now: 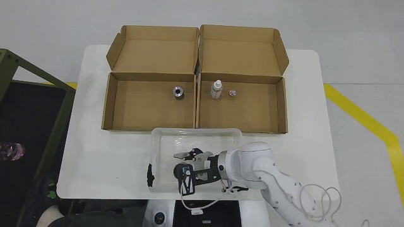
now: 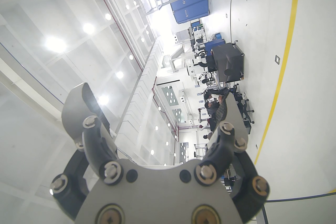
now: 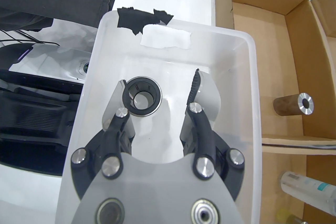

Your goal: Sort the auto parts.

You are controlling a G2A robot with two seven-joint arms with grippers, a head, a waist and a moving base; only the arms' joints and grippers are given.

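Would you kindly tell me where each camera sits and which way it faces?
Top view: above the arms, looking down at the table; right arm shows.
Left wrist: facing ceiling and hall; open left gripper shows.
Right wrist: facing down into clear bin; open right gripper shows.
Shared, top and right wrist: clear bin, metal cylinder.

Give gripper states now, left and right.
Left gripper: open, empty.
Right gripper: open over the bearing in the clear bin, nothing gripped.

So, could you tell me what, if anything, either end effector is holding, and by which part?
Nothing: the right end effector is open beside the bearing in the bin; the left end effector is open, empty.
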